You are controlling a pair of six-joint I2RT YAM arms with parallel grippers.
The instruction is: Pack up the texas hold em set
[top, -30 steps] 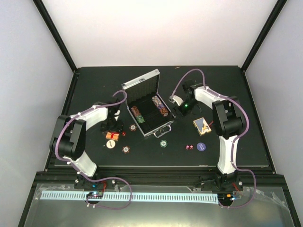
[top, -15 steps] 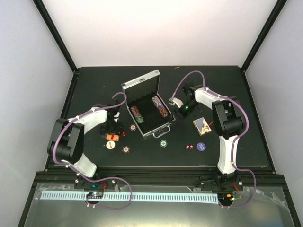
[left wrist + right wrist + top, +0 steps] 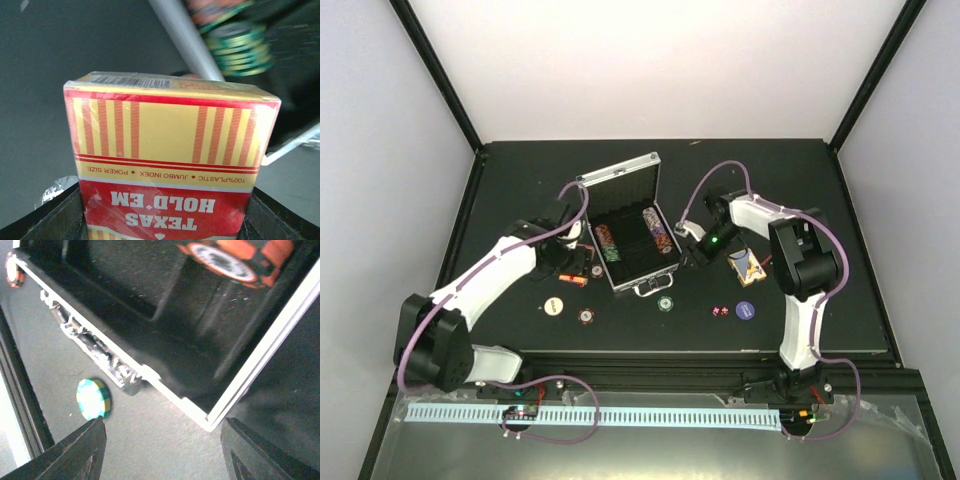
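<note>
The silver ribbed case point(image 3: 620, 182) of the texas hold em set stands open mid-table, with chip stacks point(image 3: 610, 242) in its tray. My left gripper point(image 3: 569, 267) is shut on a red and yellow card deck point(image 3: 170, 145), held just left of the case rim point(image 3: 182, 37). My right gripper point(image 3: 692, 250) is open at the case's front right corner point(image 3: 210, 419), with nothing between its fingers point(image 3: 75, 455). Loose chips lie in front: cream point(image 3: 552, 306), maroon point(image 3: 587, 316), green point(image 3: 665, 303) and purple point(image 3: 745, 309). Two red dice point(image 3: 719, 311) lie beside the purple chip.
A second card box point(image 3: 748, 265) lies right of the right gripper. One more chip point(image 3: 597, 270) sits by the case's left front side. The case handle point(image 3: 651, 288) sticks out toward the green chip point(image 3: 93, 398). Black frame posts border the table.
The left arm has lifted the card deck and carried it right and back toward the case. The right gripper has come forward to the case's front corner, and the case has turned slightly.
</note>
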